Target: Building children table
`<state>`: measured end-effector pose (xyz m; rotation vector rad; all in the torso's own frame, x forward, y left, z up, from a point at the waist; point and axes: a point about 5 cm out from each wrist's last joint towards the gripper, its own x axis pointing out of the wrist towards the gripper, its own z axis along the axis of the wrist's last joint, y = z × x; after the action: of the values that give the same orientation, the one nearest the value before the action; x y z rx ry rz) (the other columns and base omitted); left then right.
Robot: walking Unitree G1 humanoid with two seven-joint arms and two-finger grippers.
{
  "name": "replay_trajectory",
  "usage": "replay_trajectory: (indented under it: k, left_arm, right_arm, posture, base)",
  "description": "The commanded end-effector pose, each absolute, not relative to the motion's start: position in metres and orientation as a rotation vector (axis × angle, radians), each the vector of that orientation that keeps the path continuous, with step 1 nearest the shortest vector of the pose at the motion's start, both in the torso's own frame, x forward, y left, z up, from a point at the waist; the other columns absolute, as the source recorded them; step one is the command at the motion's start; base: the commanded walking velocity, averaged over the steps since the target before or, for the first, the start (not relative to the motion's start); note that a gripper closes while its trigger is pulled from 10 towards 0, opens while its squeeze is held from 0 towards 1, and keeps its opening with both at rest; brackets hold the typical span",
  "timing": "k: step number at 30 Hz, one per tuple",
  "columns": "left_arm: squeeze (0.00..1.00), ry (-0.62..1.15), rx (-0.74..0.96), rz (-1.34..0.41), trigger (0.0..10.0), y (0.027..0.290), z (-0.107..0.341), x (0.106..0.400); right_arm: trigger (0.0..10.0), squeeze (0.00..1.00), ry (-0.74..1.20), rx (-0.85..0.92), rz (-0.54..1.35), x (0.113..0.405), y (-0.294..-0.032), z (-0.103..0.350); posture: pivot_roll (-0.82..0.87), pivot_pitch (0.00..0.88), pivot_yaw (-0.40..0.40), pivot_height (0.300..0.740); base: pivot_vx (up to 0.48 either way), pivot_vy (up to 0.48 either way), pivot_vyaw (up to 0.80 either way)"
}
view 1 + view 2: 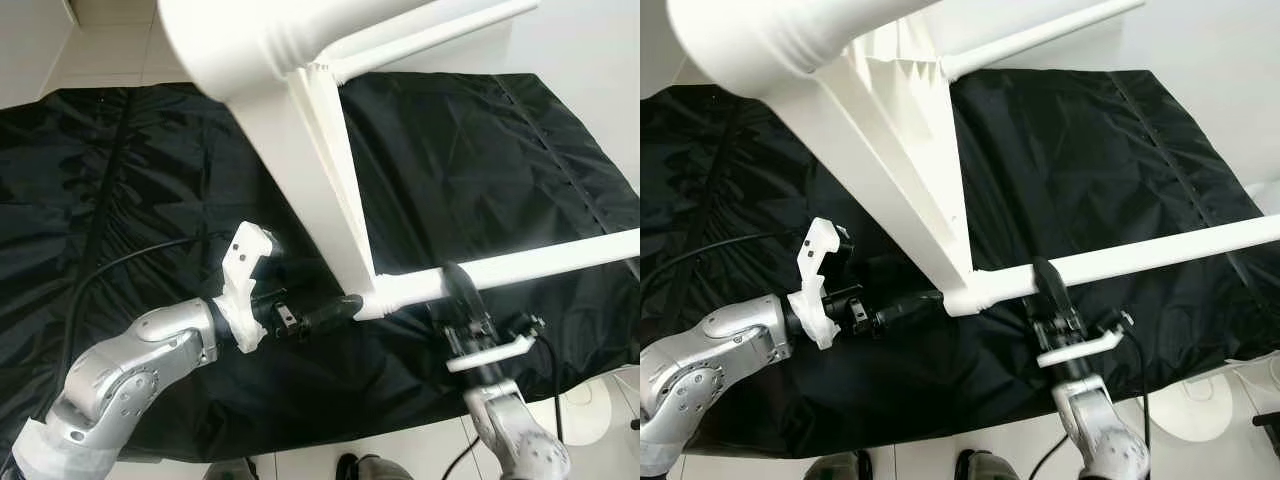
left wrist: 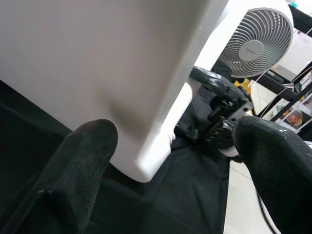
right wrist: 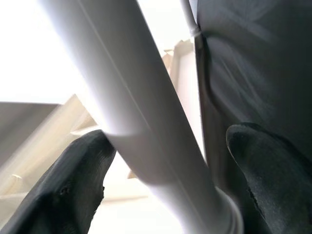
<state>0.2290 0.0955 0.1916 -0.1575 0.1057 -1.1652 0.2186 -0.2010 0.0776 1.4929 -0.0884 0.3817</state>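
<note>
While table leg (image 1: 540,262) runs from centre to right edge, our right gripper (image 1: 462,290) straddles it (fingers apart, not clamped); left gripper (image 1: 345,307) open at joint.

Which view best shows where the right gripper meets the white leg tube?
The left eye view: the right gripper reaches up to the white leg tube near its joint with the frame. The right eye view shows the same. The right wrist view shows the tube passing between both fingers; the left wrist view shows that gripper distantly.
</note>
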Motion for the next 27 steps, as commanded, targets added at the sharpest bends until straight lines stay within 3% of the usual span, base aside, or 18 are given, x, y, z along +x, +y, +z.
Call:
replay_trajectory:
  k: [1, 8, 16, 18, 20, 22, 27]
  left_arm:
    - [0.0, 0.066, -0.145, -1.365, 10.0, 0.094, 0.194, 0.223]
    - [0.0, -0.016, -0.129, -1.238, 10.0, 0.1, 0.208, 0.243]
    - [0.0, -0.32, -0.17, -1.134, 10.0, 0.1, 0.279, 0.257]
    - [0.0, -0.32, -0.17, -1.134, 10.0, 0.1, 0.279, 0.257]
    - [0.0, -0.361, -0.176, -1.12, 10.0, 0.1, 0.291, 0.258]
    - [0.0, -0.487, -0.207, -1.12, 10.0, 0.101, 0.324, 0.255]
    - [0.0, -0.529, -0.197, -1.131, 10.0, 0.104, 0.336, 0.254]
  right_arm:
    - [10.0, 0.0, 0.014, 1.574, 0.166, 0.189, -0.213, 0.04]
    - [10.0, 0.0, 0.019, 1.569, 0.127, 0.179, -0.218, 0.033]
    - [10.0, 0.0, 0.035, 1.536, 0.159, 0.161, -0.227, 0.023]
    - [10.0, 0.0, 0.035, 1.536, 0.159, 0.161, -0.227, 0.023]
    - [10.0, 0.0, 0.045, 1.53, 0.16, 0.154, -0.229, 0.019]
    - [10.0, 0.0, 0.051, 1.494, 0.194, 0.129, -0.236, 0.012]
    - [10.0, 0.0, 0.06, 1.478, 0.162, 0.11, -0.245, 0.006]
  posture:
    - [-0.04, 0.146, 0.013, 0.74]
    - [-0.04, 0.147, 0.019, 0.74]
    - [-0.02, 0.148, 0.014, 0.74]
    - [-0.02, 0.148, 0.014, 0.74]
    - [-0.02, 0.148, 0.014, 0.74]
    - [-0.02, 0.15, 0.016, 0.74]
    - [-0.02, 0.16, 0.028, 0.74]
  base:
    - [0.0, 0.0, 0.0]
    - [0.0, 0.0, 0.0]
    - [0.0, 0.0, 0.0]
    - [0.0, 0.0, 0.0]
    - [0.0, 0.0, 0.0]
    - [0.0, 0.0, 0.0]
    - [0.0, 0.0, 0.0]
